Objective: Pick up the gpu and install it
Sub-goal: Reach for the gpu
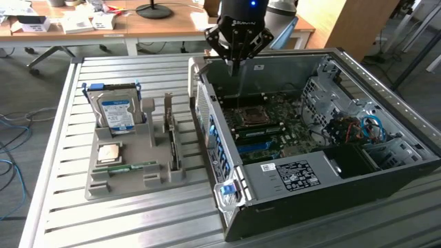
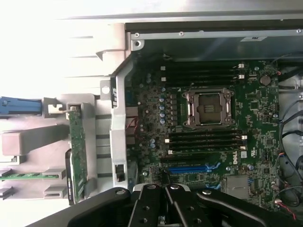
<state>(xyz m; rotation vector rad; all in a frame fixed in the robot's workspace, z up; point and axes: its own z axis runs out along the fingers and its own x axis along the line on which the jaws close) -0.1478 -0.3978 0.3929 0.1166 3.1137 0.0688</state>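
Note:
The gpu (image 1: 170, 135) is a thin dark card with a silvery bracket. It stands on edge in a slot of the grey holder (image 1: 121, 190) on the exterior view's left, beside the open computer case (image 1: 310, 170). From the wrist it appears as a narrow green strip, the gpu (image 2: 77, 151), outside the case wall. My gripper (image 1: 234, 64) hangs over the inside of the case, above the motherboard (image 1: 276, 121), well apart from the card. Its black fingers (image 2: 177, 201) are shut, with nothing between them.
The holder also carries a blue-labelled hard drive (image 1: 119, 111), a square processor (image 1: 110, 153) and a green memory stick (image 1: 127, 168). Inside the case are an empty processor socket (image 2: 208, 108), a blue card slot (image 2: 189, 168) and loose cables (image 1: 365, 129). Desks stand behind the slatted table (image 1: 138, 222).

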